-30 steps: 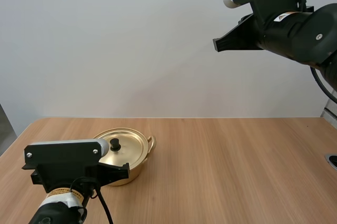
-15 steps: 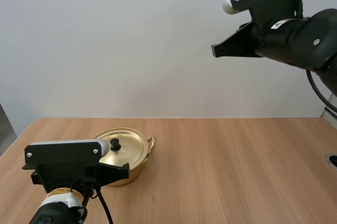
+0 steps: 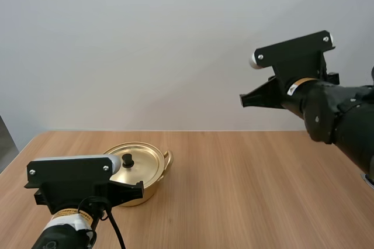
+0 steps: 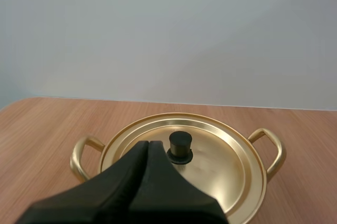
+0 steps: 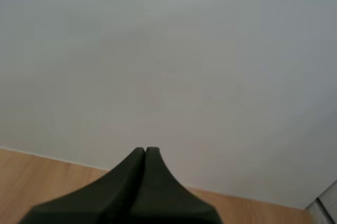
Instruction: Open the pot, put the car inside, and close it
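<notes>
Jaws together, left pair near pot [image 4: 226,169].

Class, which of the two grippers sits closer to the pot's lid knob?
The left gripper, low over the table and close beside the black knob; the right gripper hangs high above the table, far from the pot.

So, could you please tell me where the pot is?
In the high view the pot sits on the left side of the table, just beyond my left gripper, whose shut tips are beside the lid knob.
</notes>
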